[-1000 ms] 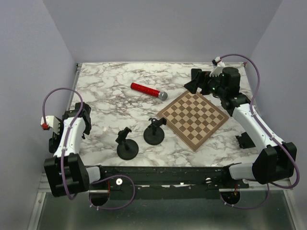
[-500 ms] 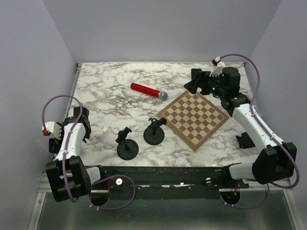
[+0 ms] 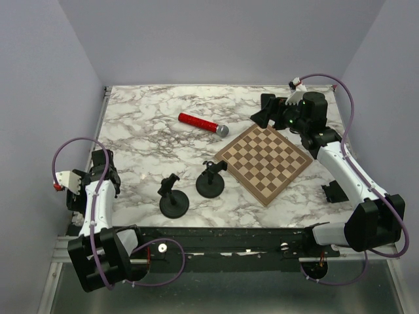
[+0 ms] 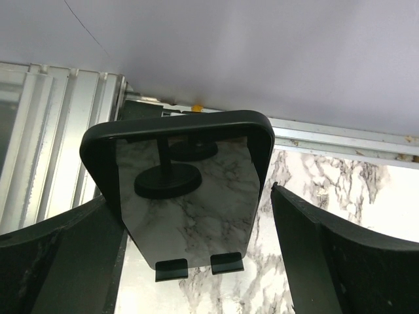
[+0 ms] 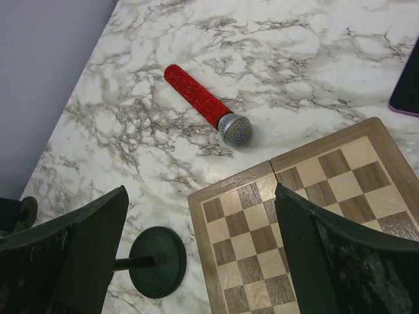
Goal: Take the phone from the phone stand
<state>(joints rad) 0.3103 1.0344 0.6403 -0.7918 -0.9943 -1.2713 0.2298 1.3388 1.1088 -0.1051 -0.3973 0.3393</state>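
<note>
Ok so the white-and-grey marble desk looks the same as a second ago. The big change is the left white-and-black arm: it's come down lower toward the desk, and its purple cable loop has dropped with it. The right white-and-black arm hasn't budged, and the right fingers are spread wide above the desk.

The wooden checkered chessboard, the left black round-based phone stand, the right black round-based phone stand and the red microphone with a silver mesh head are all where they were. Both stands are bare.

The black-cased phone with a glossy dark screen is on a third stand, upright between the left fingers by the desk's left edge, and its screen mirrors the other two stands. Those fingers are spread wide. The left one overlaps the phone's edge and there's a clear gap on the right, so it's the stand that's actually propping it.
</note>
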